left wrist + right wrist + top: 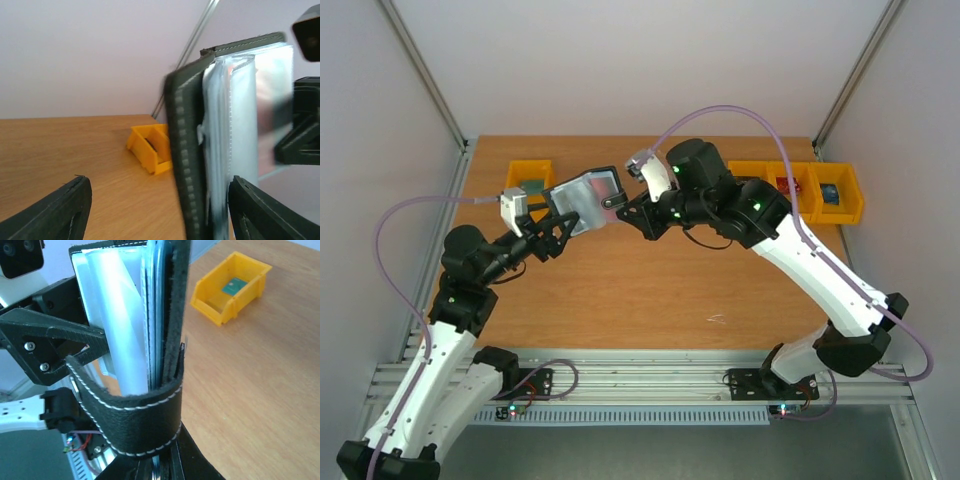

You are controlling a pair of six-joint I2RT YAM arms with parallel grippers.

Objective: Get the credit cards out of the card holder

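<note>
- Wooden table (650, 290) is bearing both arms at its near edge and yellow bins at its far edge: the left bin (530, 164) alone, the right bins (790, 166) three in a row.
- Black holder (582, 200) is hanging in the air over the far middle of the table, between the two grippers, folded open with its clear and blue-grey pockets showing.
- Right gripper (625, 205) is pinching one end of the holder, jaws closed tight on it.
- Left gripper (159, 190) is standing wide open around the holder's other edge and gripping nothing. The holder is sitting close to one jaw, with much room on the other side.
- Stitched tab (130, 415) is curling round the holder just above the right gripper's fingers.
- Thin edges are showing inside the pockets; whether they are cards cannot be told.
- Green piece (234, 286) is lying in the left bin.
</note>
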